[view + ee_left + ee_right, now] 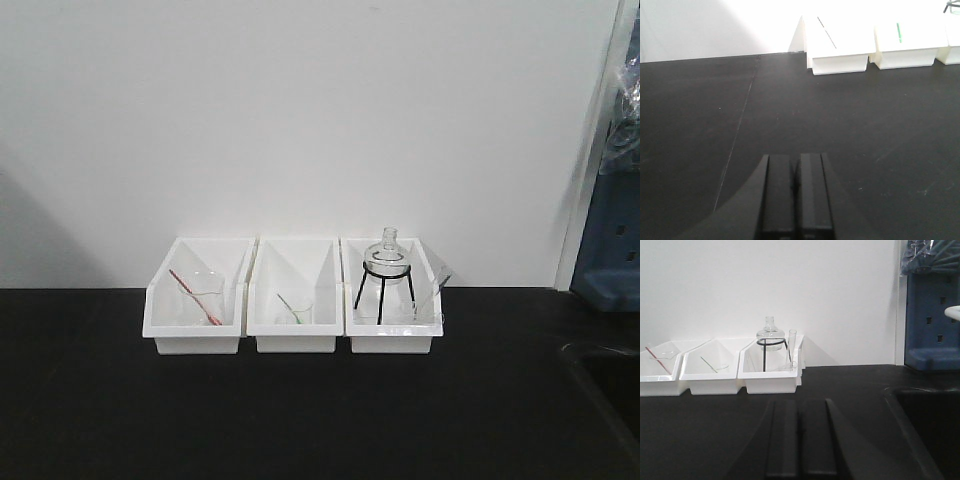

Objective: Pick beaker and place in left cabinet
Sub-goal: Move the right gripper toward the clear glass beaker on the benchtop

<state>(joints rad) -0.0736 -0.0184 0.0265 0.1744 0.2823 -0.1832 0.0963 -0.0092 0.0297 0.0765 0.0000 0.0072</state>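
A narrow clear glass measuring cylinder stands at the right end of the right-hand white bin (769, 381), beside a round flask on a black tripod (770, 335). In the front view the cylinder (438, 280) shows only faintly, at that bin's (393, 343) right wall. My left gripper (795, 160) is shut with nothing in it, low over the black table and well short of the bins. My right gripper (799, 402) is also shut and holds nothing, in front of the right bin. The left cabinet is out of view.
The left bin (195, 343) holds a clear beaker with a red rod (203, 297). The middle bin (295, 343) holds one with a green rod (295, 310). A sunken black sink (610, 390) lies at the table's right edge. A blue rack (932, 320) stands behind it.
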